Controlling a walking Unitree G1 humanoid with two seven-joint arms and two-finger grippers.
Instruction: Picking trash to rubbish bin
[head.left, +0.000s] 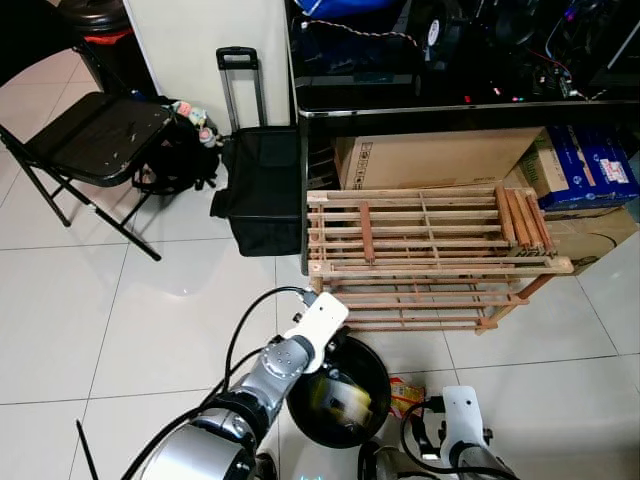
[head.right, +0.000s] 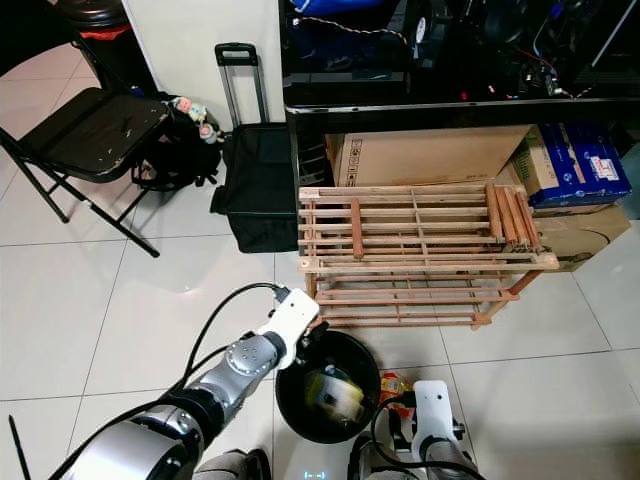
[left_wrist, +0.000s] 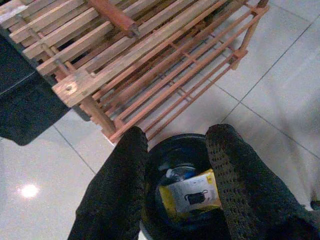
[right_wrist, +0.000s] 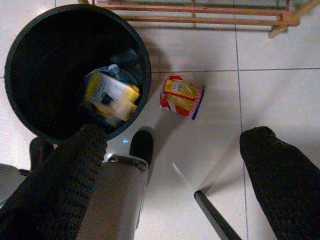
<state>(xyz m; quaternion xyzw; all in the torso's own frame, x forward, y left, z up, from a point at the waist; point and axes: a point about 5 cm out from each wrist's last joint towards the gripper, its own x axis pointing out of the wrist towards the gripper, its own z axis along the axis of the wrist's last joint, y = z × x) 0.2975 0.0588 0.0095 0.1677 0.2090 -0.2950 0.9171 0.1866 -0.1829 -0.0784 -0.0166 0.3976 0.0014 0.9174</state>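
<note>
A round black rubbish bin stands on the white tiled floor just in front of me. Inside lies a yellow and white packet on top of a bottle. A red and yellow snack wrapper lies on the floor right beside the bin, also seen as a wrapper. My left gripper hovers open over the bin's mouth, nothing between its fingers. My right gripper is open, high above the floor near the wrapper. The right arm shows at the bottom edge.
A wooden slatted shoe rack stands just beyond the bin, against cardboard boxes under a black desk. A black trolley bag and a folding chair stand at the left. Open tiles lie to the left.
</note>
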